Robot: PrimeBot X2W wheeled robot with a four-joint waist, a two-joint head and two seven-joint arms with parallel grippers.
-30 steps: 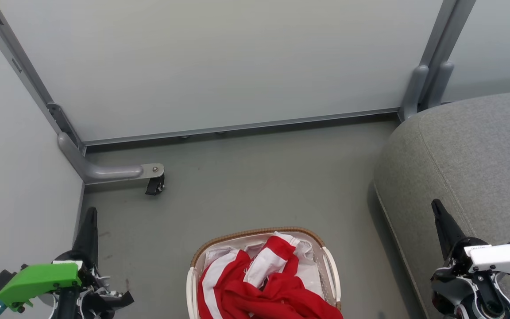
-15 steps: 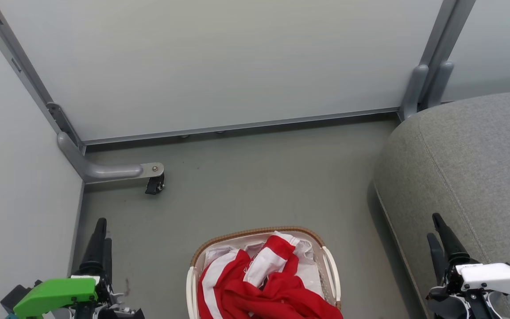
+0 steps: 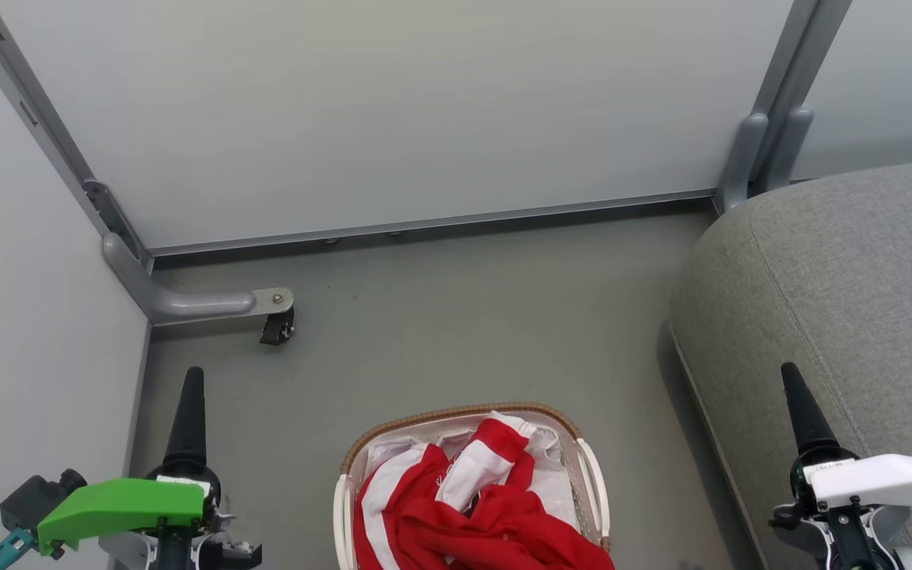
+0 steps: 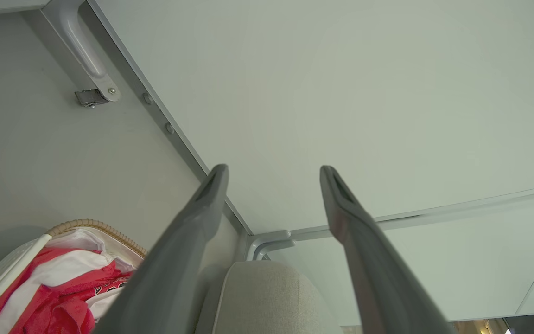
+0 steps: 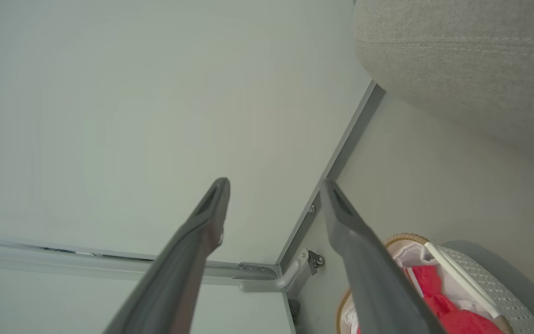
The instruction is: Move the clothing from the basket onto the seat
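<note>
The clothing lies bunched in the basket on the floor, with the seat to its right. The left gripper and right gripper hang spread and empty, one on each side of the basket. Either should dip onto a raised red fold, pinch jersey rather than the white liner, and lift clear of the rim.

Cannot see the near part of the small oval cream-white plastic basket, cut off at bottom centre; cannot read any print on the crumpled red-and-white jerseys.
</note>
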